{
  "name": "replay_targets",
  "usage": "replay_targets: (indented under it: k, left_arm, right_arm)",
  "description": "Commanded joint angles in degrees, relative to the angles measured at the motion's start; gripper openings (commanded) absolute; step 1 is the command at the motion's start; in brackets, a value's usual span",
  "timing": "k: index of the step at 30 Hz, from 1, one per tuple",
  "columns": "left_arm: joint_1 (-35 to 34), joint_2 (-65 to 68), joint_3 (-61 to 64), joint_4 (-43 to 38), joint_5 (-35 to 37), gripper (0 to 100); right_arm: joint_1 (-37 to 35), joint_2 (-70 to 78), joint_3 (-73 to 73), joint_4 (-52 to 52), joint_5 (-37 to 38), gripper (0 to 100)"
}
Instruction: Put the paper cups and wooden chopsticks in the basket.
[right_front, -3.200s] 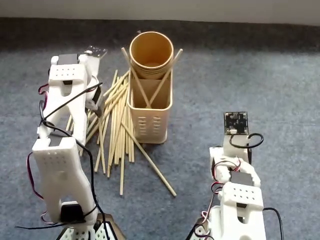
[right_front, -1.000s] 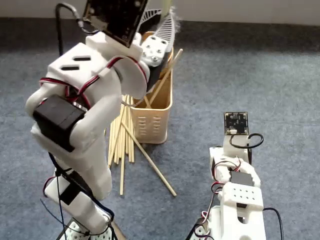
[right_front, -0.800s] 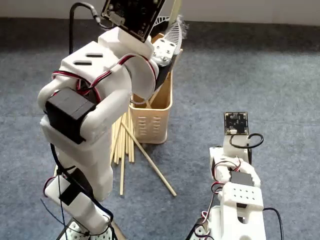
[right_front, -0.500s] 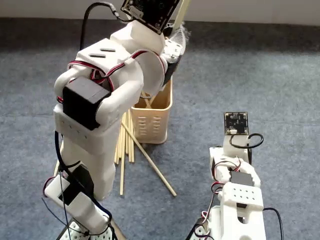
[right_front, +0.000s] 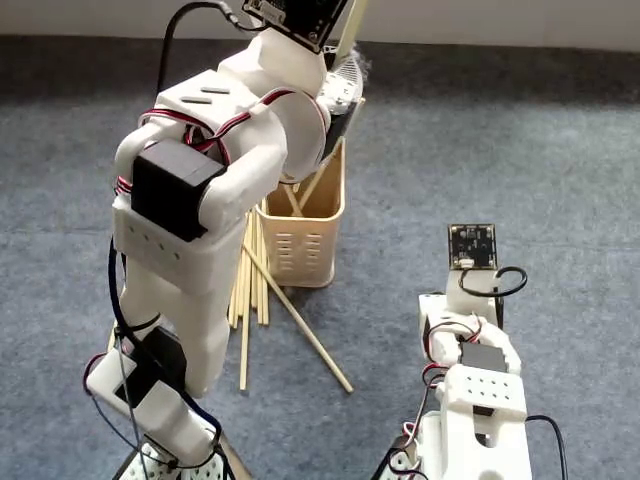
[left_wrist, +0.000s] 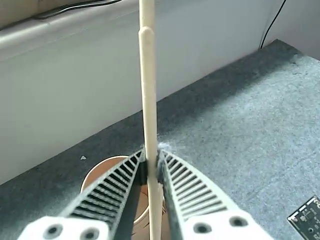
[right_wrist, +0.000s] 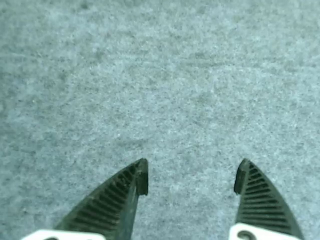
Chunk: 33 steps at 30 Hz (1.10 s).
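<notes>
Overhead, my left end effector hangs above the basket; loose chopsticks lie beside it. Left wrist: I pinch two chopsticks upright over the paper cup; next I'd probably lower and release. Right wrist: my right end effector is spread.

The chopsticks are smooth bare wood, the basket matt plastic, the carpet rough cloth.
</notes>
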Motion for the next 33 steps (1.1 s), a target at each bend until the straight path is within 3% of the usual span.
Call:
replay_targets:
  k: [1, 18, 23, 28, 33]
  left_arm:
    - [-0.48, -1.1, 0.13, -0.88, 0.53, 7]
    - [-0.48, -1.1, 0.13, -0.79, 0.35, 8]
    - [-0.48, -1.1, 0.22, -0.79, 0.26, 17]
    - [-0.66, -1.45, 0.13, -0.79, 0.26, 17]
    - [-9.27, -2.86, -1.54, 2.11, 0.26, 17]
  right_arm:
    - [-0.22, -1.1, -0.31, -1.01, 0.7, 27.8]
    - [-0.22, -1.1, -0.31, -1.01, 0.79, 27.8]
    - [-0.31, -1.1, -0.31, -1.01, 0.79, 27.8]
    - [-0.31, -1.1, -0.31, -1.01, 0.79, 27.8]
    - [-0.31, -1.1, -0.31, -1.01, 0.79, 27.8]
